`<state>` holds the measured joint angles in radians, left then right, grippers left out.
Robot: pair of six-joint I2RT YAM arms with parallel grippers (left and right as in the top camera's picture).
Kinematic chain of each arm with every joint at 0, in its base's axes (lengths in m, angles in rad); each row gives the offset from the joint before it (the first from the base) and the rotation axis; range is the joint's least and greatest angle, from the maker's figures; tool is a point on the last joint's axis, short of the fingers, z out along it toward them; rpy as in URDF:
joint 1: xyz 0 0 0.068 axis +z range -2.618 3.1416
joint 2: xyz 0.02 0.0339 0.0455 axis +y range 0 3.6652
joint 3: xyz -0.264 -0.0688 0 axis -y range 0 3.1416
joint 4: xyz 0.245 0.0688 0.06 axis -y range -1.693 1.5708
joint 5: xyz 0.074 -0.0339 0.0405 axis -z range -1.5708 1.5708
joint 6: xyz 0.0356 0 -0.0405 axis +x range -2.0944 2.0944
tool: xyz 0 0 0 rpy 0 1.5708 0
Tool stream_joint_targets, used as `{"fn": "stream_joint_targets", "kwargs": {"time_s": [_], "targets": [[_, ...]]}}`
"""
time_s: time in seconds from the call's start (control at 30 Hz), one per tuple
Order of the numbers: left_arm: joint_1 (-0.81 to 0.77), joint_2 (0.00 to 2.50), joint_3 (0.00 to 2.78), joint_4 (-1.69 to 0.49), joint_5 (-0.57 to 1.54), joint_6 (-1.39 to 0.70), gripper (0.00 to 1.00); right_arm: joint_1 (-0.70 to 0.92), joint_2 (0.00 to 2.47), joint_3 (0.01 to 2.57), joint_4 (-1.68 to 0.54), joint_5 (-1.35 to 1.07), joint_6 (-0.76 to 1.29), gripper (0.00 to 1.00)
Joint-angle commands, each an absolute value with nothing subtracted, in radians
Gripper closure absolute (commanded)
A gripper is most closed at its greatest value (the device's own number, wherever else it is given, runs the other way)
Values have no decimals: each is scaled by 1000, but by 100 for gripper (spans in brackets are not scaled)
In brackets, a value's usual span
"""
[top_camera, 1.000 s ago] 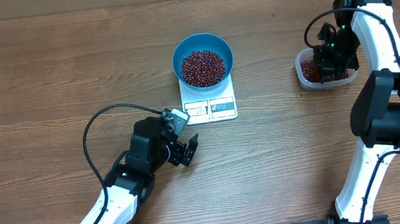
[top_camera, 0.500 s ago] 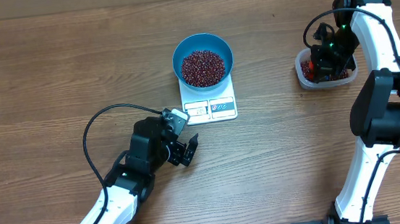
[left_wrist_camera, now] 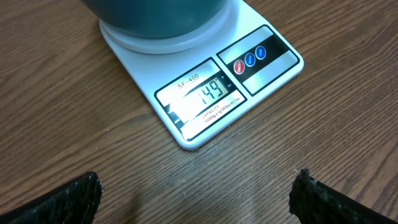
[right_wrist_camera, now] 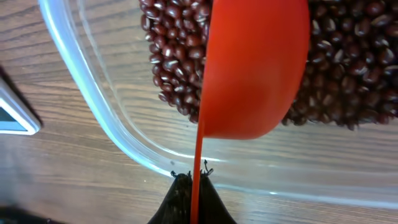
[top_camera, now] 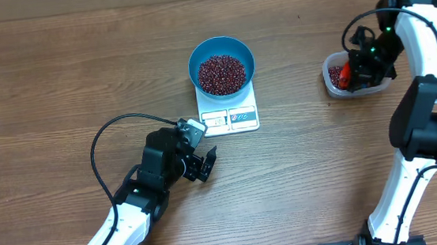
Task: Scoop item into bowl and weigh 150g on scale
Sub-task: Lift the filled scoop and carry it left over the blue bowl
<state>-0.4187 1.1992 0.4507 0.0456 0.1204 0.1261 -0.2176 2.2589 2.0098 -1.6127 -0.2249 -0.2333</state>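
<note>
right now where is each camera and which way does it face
overhead: above the table, looking down at bowl on scale and tub; left arm and right arm show
left wrist: low, facing the scale's display; open left fingers at bottom corners
right wrist: above tub, facing beans and red scoop; right fingers pinch its handle
shared: scale and bowl, overhead and left wrist

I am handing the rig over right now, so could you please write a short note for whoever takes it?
Grippers: left gripper open, empty, beside the scale; right gripper shut on the red scoop, held over the beans in the clear tub.
The bowl with beans sits on the scale; the display reads 149.
Done: nearly full weight.
Left: a few more beans to reach 150.
</note>
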Motion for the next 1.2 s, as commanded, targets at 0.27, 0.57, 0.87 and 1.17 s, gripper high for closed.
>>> {"fn": "stream_joint_targets", "kwargs": {"time_s": [0.27, 0.57, 0.87, 1.17], "targets": [[-419, 1206, 450, 49, 124, 112, 0, -266, 2219, 2105, -1665, -343, -327, 96], [-419, 1206, 450, 49, 124, 112, 0, -266, 2147, 2129, -1694, -382, -349, 96], [-419, 1206, 450, 49, 124, 112, 0, -248, 2107, 2129, -1694, -547, -403, 96], [-419, 1206, 450, 49, 124, 112, 1, -138, 2107, 2129, -1674, -580, -401, 96]]}}
